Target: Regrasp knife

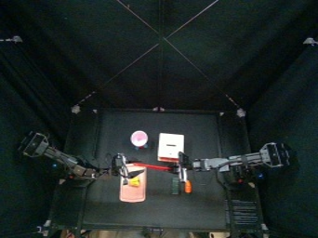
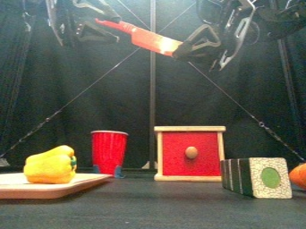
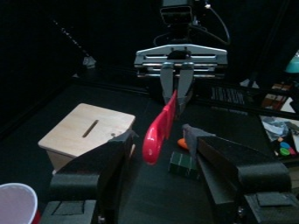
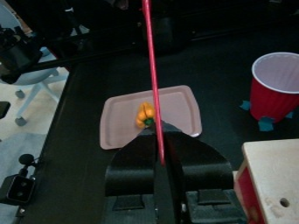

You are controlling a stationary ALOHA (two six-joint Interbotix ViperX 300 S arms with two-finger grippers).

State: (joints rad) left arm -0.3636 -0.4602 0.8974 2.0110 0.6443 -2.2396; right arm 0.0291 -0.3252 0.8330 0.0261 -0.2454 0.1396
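The knife (image 2: 143,37) is a slim red stick held high above the table, tilted down toward the right. My right gripper (image 2: 191,45) is shut on its right end; in the right wrist view the knife (image 4: 152,70) runs straight out from the shut right gripper (image 4: 162,138). My left gripper (image 3: 158,146) stands open, a jaw on each side of the knife's free end (image 3: 158,131), with gaps showing on both sides. In the top view the knife (image 1: 151,167) spans between the left gripper (image 1: 121,165) and the right gripper (image 1: 181,168).
Below lie a pinkish cutting board (image 2: 54,188) with a yellow pepper (image 2: 50,165), a red cup (image 2: 109,150), a wooden box with a red front (image 2: 189,153) and a green-and-black block (image 2: 255,176). An orange toy carrot lies right of the board.
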